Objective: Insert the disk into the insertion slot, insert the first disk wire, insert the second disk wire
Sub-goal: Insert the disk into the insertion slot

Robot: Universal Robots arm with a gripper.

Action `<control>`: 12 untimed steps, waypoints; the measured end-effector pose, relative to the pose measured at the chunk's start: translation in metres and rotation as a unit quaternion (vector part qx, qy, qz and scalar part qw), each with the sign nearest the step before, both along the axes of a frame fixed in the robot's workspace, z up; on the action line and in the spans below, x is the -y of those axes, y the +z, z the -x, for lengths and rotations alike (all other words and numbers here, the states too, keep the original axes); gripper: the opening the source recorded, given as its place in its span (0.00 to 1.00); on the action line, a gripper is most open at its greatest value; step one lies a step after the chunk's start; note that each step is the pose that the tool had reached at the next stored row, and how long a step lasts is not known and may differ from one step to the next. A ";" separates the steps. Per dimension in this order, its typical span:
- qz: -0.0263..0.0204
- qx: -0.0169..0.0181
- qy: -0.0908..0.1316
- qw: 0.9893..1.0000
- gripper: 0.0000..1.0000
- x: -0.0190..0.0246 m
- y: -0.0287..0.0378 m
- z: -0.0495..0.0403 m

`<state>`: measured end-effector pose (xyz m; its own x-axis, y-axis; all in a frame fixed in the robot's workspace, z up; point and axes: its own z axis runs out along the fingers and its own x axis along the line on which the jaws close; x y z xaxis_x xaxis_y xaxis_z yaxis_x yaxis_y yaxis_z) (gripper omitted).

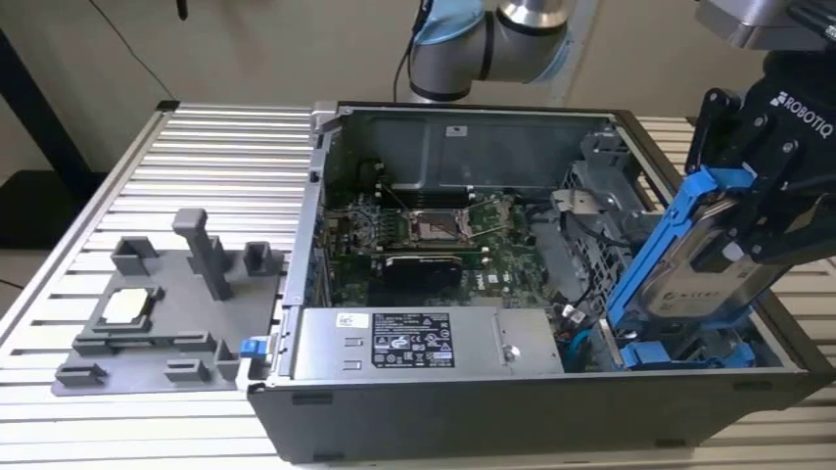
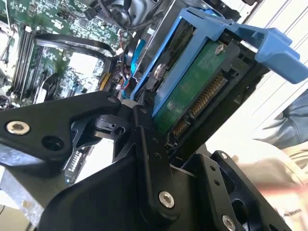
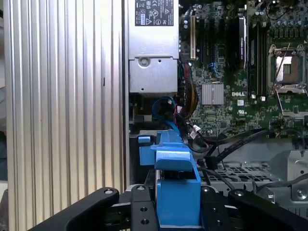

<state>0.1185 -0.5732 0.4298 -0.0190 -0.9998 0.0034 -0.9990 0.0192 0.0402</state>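
My gripper (image 1: 747,211) is shut on the disk (image 1: 712,257), a silver-grey drive in a bright blue carrier. I hold it steeply tilted over the open case's corner on the exterior view's right. Its lower end reaches down to the blue plastic parts at the insertion slot (image 1: 682,352). In the second wrist view the disk's green circuit-board underside (image 2: 192,91) and its connectors show between my black fingers (image 2: 147,144). The first wrist view has the blue carrier (image 3: 175,190) standing between my gripper's (image 3: 178,209) fingers. A loose blue wire (image 3: 161,107) and black wires (image 3: 231,142) lie inside the case near the bay.
The grey labelled power-supply box (image 1: 392,343) sits at the case's front, with the motherboard (image 1: 418,230) behind it. On the exterior view's left a grey fixture plate (image 1: 151,318) with upright blocks rests on the ribbed aluminium table (image 1: 196,147). The arm's base (image 1: 490,39) stands behind the case.
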 end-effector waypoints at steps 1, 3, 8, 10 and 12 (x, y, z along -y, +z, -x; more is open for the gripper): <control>0.000 0.000 0.000 1.000 0.33 0.0000 -0.0014 0.0000; 0.000 -0.002 0.000 1.000 0.33 0.0000 -0.0046 -0.0001; 0.000 -0.003 0.000 1.000 0.33 0.0000 -0.0132 -0.0001; 0.001 -0.003 0.000 1.000 0.33 0.0000 -0.0160 -0.0002; 0.001 -0.003 0.000 1.000 0.33 0.0000 -0.0187 -0.0004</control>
